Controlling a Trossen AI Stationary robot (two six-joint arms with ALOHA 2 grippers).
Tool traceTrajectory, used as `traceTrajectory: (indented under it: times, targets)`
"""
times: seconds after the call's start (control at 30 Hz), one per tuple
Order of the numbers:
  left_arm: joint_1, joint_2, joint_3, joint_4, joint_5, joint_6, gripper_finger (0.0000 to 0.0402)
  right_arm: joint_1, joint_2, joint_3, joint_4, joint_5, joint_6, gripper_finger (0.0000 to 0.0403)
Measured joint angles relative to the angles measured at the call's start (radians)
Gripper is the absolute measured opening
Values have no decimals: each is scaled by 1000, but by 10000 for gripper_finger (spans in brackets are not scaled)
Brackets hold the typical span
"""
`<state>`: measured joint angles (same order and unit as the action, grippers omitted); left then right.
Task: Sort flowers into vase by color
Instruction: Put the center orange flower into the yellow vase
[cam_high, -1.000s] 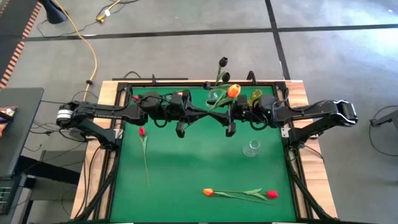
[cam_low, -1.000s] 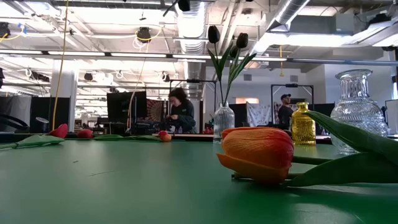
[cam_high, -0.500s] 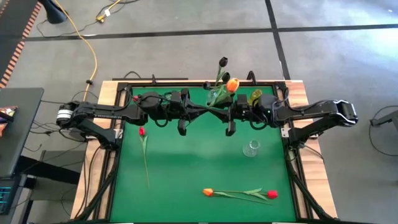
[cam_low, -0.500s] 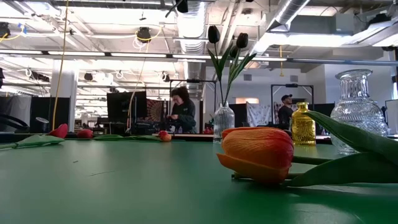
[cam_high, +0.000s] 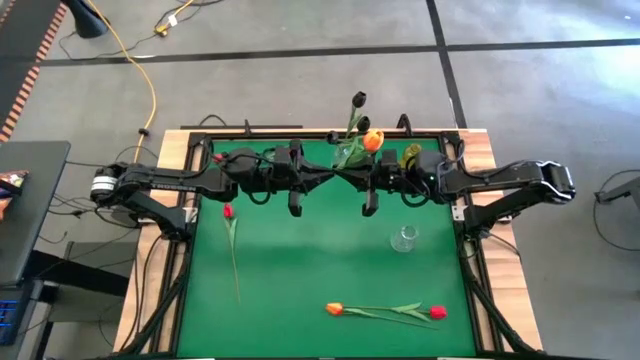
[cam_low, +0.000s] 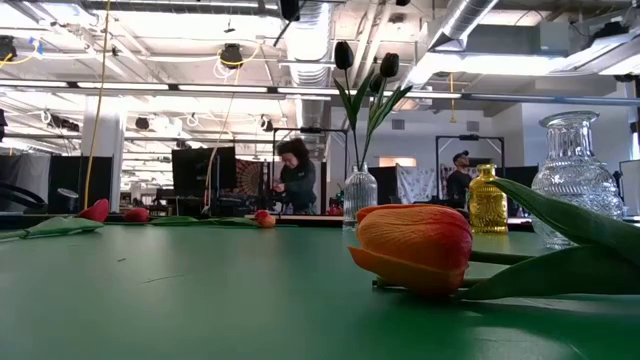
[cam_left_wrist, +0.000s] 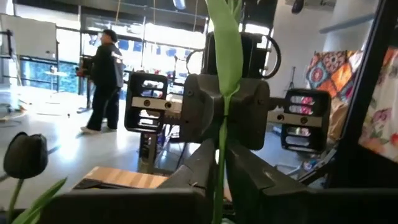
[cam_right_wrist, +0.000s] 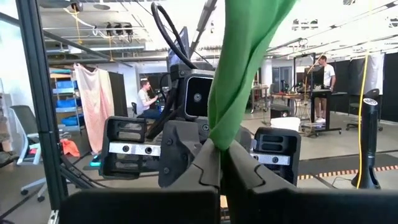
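An orange flower (cam_high: 372, 140) is held up over the far middle of the table, between my two grippers, which meet fingertip to fingertip. My left gripper (cam_high: 335, 179) is shut on its stem. My right gripper (cam_high: 352, 179) is shut on it too. Behind them a clear vase (cam_low: 360, 194) holds dark flowers (cam_high: 358, 99). A yellow vase (cam_high: 410, 155) and a second clear vase (cam_high: 404, 238) stand to the right. A red flower (cam_high: 228, 211) lies flat at the left. An orange flower (cam_high: 334, 309) and a red one (cam_high: 437, 312) lie near the front edge. My left gripper pinches the thin green stem (cam_left_wrist: 220, 163) between its two fingers. The fingers lie level, come from the table's left and cross the stem. The stem runs upright, clear of the table. My right gripper pinches the same flower at a green leaf wrapped about the stem (cam_right_wrist: 220, 138), between its two fingers. They come level from the table's right and cross the stem. The leaf rises above them.
Another red flower head (cam_high: 218, 158) lies at the far left beside my left arm. The green mat (cam_high: 300, 260) has bare room in its middle. People stand in the room beyond the table (cam_low: 297, 175).
The held orange flower's head has swung a little toward the table's far edge, while its stem stays between the two grippers.
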<state>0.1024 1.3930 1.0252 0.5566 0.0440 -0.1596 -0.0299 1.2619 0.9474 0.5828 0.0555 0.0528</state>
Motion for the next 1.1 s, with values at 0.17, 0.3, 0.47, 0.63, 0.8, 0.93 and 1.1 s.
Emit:
traceTrajectory:
  times: [0.17,0.3,0.47,0.63,0.8,0.93,1.1]
  targets:
    - [6,-12,0,-97,-33,23,79,-19,-60,0,-79,-1,0,29]
    - [25,-42,0,-204,-40,13,118,-50,-156,0,-256,-1,0,34]
    - [48,-79,0,-337,-40,-11,141,-111,-306,0,-580,-2,11,29]
    - [51,-92,0,-398,-37,-10,143,-206,-421,0,-864,43,32,32]
    - [51,-92,0,-406,-33,-14,142,-340,-480,0,-1005,155,-7,30]
    - [51,-92,0,-409,-42,-18,142,-491,-492,0,-1050,158,-8,31]
    - [51,-92,0,-410,-53,-21,143,-645,-483,0,-1051,156,-25,30]
